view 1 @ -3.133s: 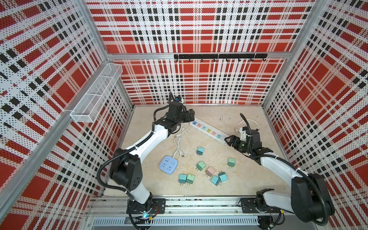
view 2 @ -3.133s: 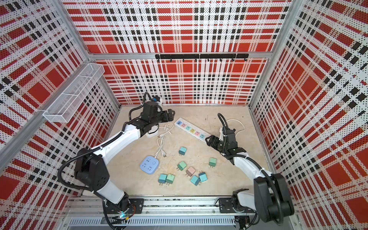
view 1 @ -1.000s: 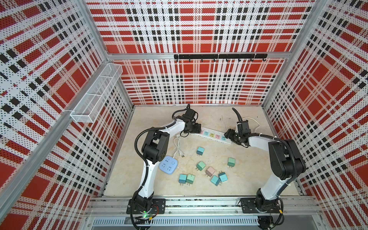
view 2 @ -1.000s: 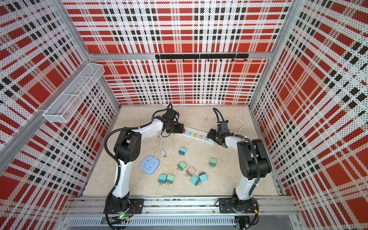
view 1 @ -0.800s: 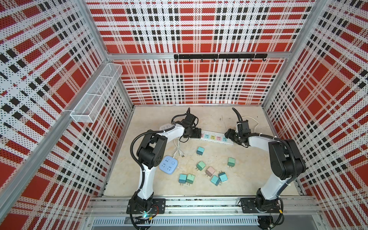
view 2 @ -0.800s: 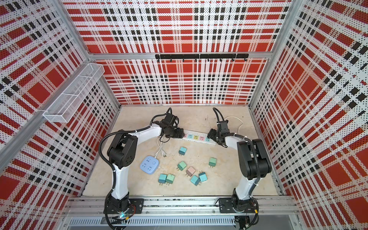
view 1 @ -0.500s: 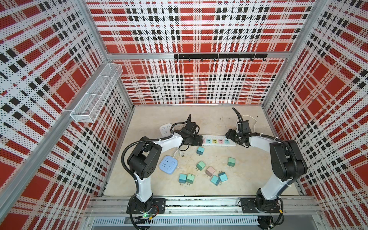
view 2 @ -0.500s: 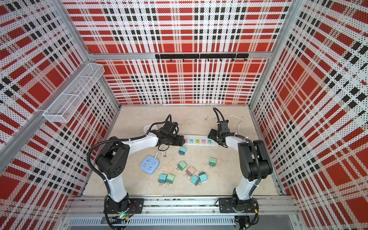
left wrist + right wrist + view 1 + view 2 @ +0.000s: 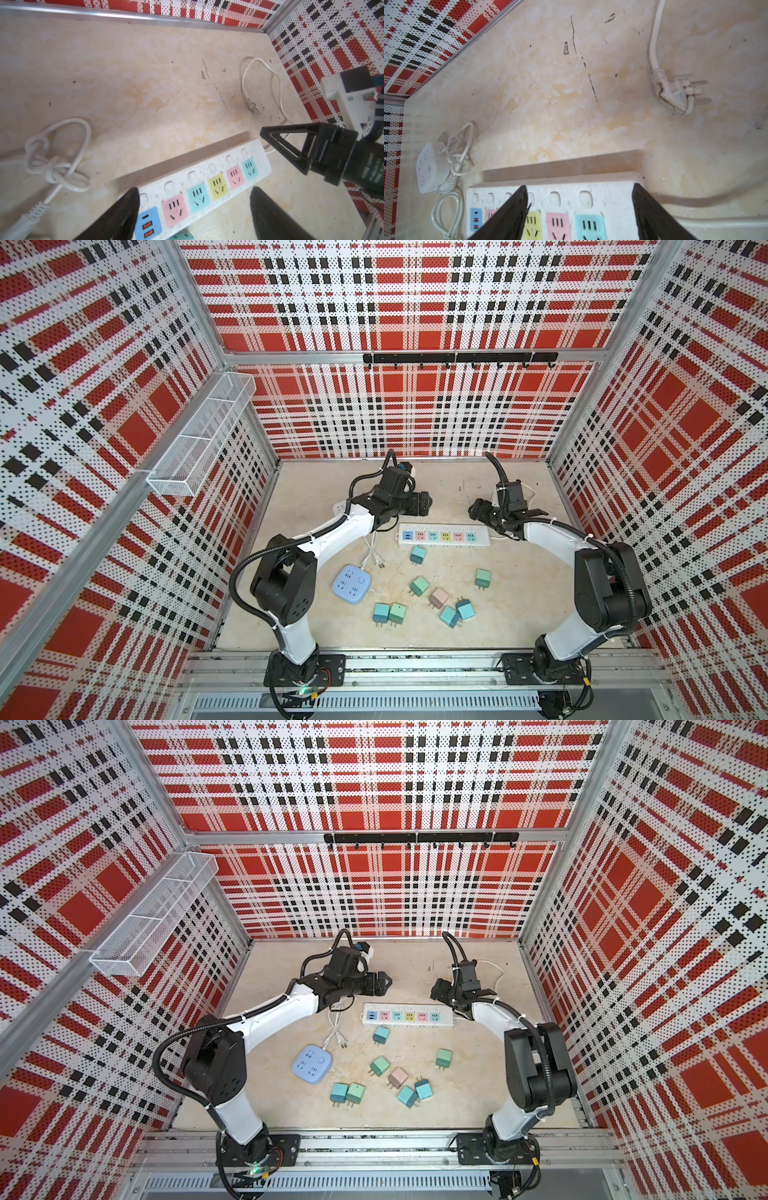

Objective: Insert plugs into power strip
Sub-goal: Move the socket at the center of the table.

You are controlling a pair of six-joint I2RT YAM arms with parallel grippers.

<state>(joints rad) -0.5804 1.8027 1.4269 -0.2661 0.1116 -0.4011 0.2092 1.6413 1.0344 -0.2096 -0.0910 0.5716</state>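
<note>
No text can be read. Faint white print on the black wrist housing of the right arm, in the left wrist view, is too blurred.

Four views: both top views, mounted high at the front, look steeply down over the whole table; left wrist view, low and close, faces the back right corner; right wrist view, closer still, faces back-left; all share the power strip.
</note>
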